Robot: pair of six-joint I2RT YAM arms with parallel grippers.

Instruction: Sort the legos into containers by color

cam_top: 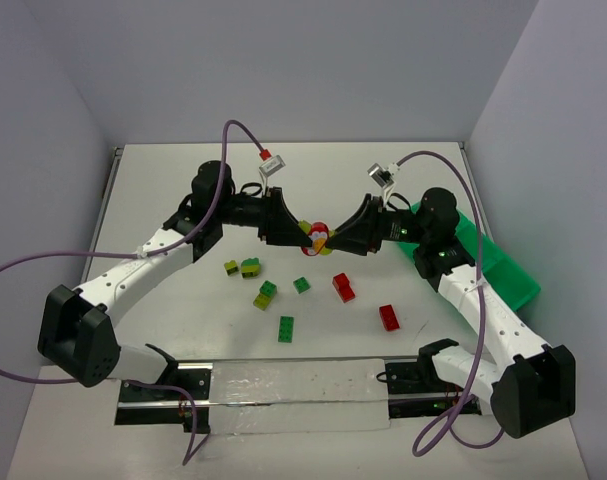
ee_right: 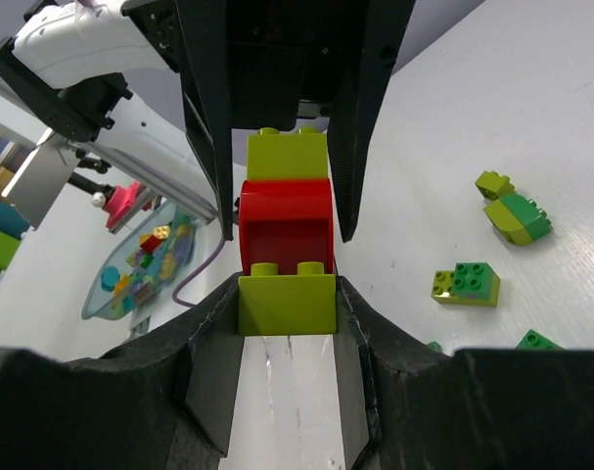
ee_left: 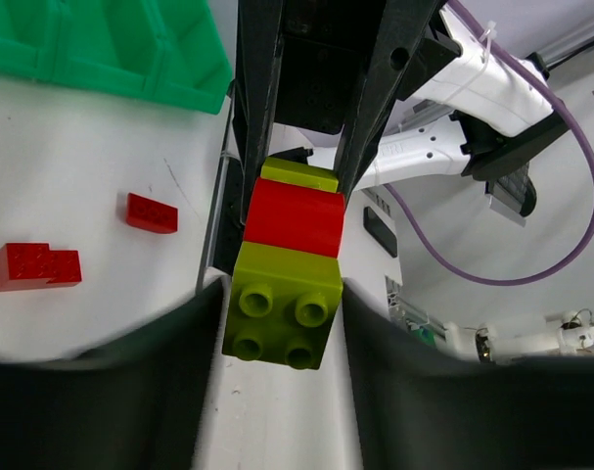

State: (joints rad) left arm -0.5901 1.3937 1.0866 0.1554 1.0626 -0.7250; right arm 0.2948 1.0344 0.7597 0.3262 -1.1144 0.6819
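Top external view has both arms meeting in the air above the middle of the table (cam_top: 183,170), the left gripper (cam_top: 305,234) and right gripper (cam_top: 335,240) nose to nose with a three-brick stack (cam_top: 320,238) bridging them. Its long axis runs straight from one gripper to the other, roughly in line with the table's near edge. From the right wrist, the right jaws are clamped on the nearest yellow-green brick (ee_right: 287,304). A red brick (ee_right: 287,225) sits in the middle, and the far yellow-green brick (ee_right: 287,155) lies between the left jaws. Those stand part-way in around it; whether they already bite I cannot tell. Splitting the stack probably calls for a pull along that axis, each arm towards its own side. The green tray (cam_top: 503,270) lies at the table's right edge, beside the right arm, so that arm is nearer for a drop. Several loose bricks (cam_top: 343,288) lie on the table between the stack and the near edge
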